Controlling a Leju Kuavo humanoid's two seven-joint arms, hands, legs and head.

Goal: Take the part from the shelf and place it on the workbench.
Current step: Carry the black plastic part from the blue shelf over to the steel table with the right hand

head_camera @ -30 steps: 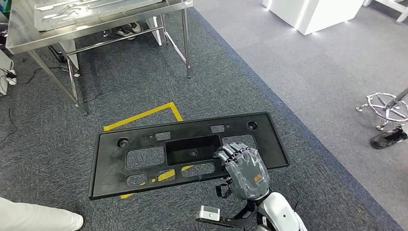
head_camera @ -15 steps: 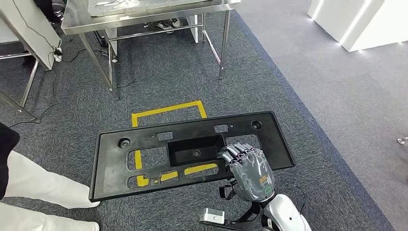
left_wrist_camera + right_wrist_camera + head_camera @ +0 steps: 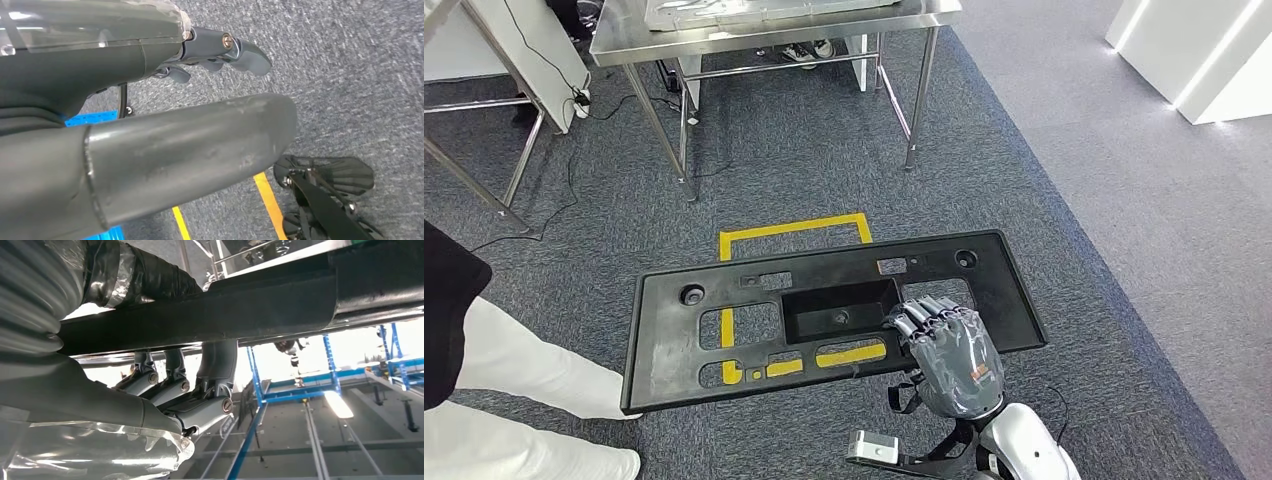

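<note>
Floor: blue-grey carpet (image 3: 844, 170) is laid under the whole scene, with a lighter grey strip (image 3: 1144, 180) running along it on the robot's right.
Right hand: the right hand (image 3: 949, 355) is closed on the near edge of the part; its fingers (image 3: 924, 320) are curled over the top face, and in the right wrist view the fingers (image 3: 172, 382) are seen wrapped up against the dark edge of the part.
Part: the black plastic part (image 3: 724, 290), a long flat panel with rectangular cut-outs and a recessed central pocket, is held roughly level above the carpet, carried by its near long edge, right of the middle, and is well apart from the workbench.
Left hand: the left hand (image 3: 150, 95) is seen in the left wrist view over the carpet with nothing in it; thumb and fingers are extended and apart.
Yellow tape: a yellow tape outline (image 3: 794, 228) is marked on the carpet, partly covered by the part and visible through its cut-outs.
Workbench: the steel workbench (image 3: 774, 30) stands beyond the part, past the yellow tape; metal pieces lie on its top.
Person: a person's white trouser legs (image 3: 514, 380) are placed just beside the part's end on the robot's left.
White units: white cabinets (image 3: 1204, 60) stand far beyond the part on the robot's right.
</note>
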